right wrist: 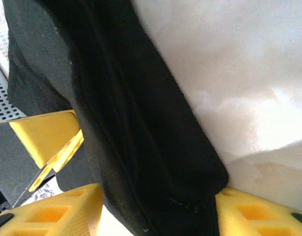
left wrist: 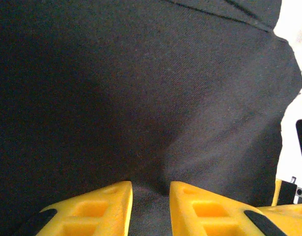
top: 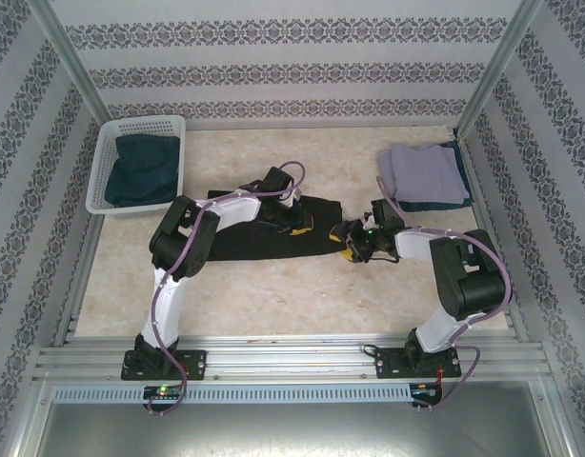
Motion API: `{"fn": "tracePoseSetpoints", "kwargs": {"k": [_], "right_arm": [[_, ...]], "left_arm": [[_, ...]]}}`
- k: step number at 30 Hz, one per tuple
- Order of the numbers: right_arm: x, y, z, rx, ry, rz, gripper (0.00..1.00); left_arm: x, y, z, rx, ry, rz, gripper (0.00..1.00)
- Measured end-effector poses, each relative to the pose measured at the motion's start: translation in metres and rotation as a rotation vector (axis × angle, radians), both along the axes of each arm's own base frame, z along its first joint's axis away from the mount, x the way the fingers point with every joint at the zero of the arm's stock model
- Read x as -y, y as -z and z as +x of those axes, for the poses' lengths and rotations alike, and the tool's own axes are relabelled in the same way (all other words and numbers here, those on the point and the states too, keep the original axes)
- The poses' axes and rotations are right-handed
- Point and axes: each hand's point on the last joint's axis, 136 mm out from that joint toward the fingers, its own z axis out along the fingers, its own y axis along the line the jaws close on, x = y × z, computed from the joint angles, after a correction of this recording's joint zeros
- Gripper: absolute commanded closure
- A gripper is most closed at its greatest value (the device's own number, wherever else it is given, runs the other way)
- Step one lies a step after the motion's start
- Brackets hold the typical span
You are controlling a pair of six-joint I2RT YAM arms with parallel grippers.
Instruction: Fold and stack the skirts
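Observation:
A black skirt (top: 243, 244) lies spread out across the middle of the table. My left gripper (top: 297, 226) rests on its right part, its yellow fingers a little apart over the black cloth (left wrist: 141, 88). At the skirt's right end is my right gripper (top: 348, 243), whose jaws stand apart on either side of the bunched black edge (right wrist: 141, 123). The right gripper (right wrist: 158, 191) has one finger (right wrist: 229, 206) touching the cloth's corner. A folded lavender-grey skirt (top: 421, 169) lies on a folded dark blue one (top: 435, 202) at the back right.
A white lattice basket (top: 100, 162) at the back left holds another dark blue skirt (top: 140, 169). Bare pale tabletop (top: 292, 300) stretches in front of the black skirt. Patterned walls and metal posts close in the table on three sides.

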Motion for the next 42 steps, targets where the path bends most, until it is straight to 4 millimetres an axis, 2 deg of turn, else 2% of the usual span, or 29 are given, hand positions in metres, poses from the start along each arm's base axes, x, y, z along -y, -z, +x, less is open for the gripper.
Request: {"fn": "tracePoseSetpoints", "kwargs": {"k": [2,6,13,18,20,22,24,27,29,31,32,34,36,38,40,42], "right_arm": [[0.000,0.003,-0.001,0.021,-0.006,-0.019,0.60],[-0.008,0.002,0.022,0.194,-0.033,-0.065,0.71],[-0.020,-0.025,0.041,0.412,-0.063,-0.109,1.00],[-0.023,-0.044,0.037,0.478,-0.075,-0.173,1.00],[-0.022,-0.042,0.032,0.461,-0.084,-0.209,1.00],[-0.017,-0.036,0.029,0.427,-0.083,-0.246,1.00],[-0.010,-0.027,0.025,0.380,-0.076,-0.288,1.00],[0.000,-0.015,0.017,0.310,-0.071,-0.340,1.00],[0.007,-0.008,0.010,0.263,-0.079,-0.374,1.00],[0.012,-0.004,0.006,0.233,-0.092,-0.407,1.00],[0.015,-0.005,0.006,0.223,-0.097,-0.421,1.00],[0.019,-0.008,0.009,0.221,-0.105,-0.450,1.00],[0.021,-0.013,0.013,0.235,-0.127,-0.483,1.00],[0.022,-0.022,0.019,0.263,-0.158,-0.514,1.00],[0.020,-0.031,0.023,0.295,-0.199,-0.542,1.00],[0.014,-0.045,0.030,0.345,-0.253,-0.579,1.00]], "left_arm": [[0.000,0.000,0.000,0.000,0.000,0.000,0.70],[0.000,0.000,0.000,0.003,0.000,-0.002,0.70],[0.000,0.000,0.000,0.004,0.000,-0.003,0.70],[0.000,-0.001,0.000,0.004,0.000,-0.004,0.70],[-0.001,-0.004,-0.002,-0.002,0.002,-0.007,0.70],[-0.005,-0.007,-0.004,-0.015,-0.004,0.001,0.64],[-0.018,-0.018,-0.008,-0.024,-0.026,0.020,0.56],[-0.050,-0.058,-0.007,0.024,-0.092,0.048,0.54],[-0.085,-0.095,0.000,0.103,-0.171,0.058,0.54],[-0.124,-0.118,0.005,0.165,-0.252,0.078,0.56],[-0.144,-0.120,0.006,0.181,-0.293,0.101,0.57],[-0.182,-0.107,0.005,0.166,-0.362,0.176,0.59],[-0.206,-0.075,-0.005,0.102,-0.387,0.274,0.60],[-0.218,-0.037,-0.025,0.014,-0.369,0.368,0.63],[-0.223,-0.010,-0.042,-0.058,-0.349,0.423,0.67],[-0.225,0.007,-0.052,-0.102,-0.329,0.450,0.72]]}}
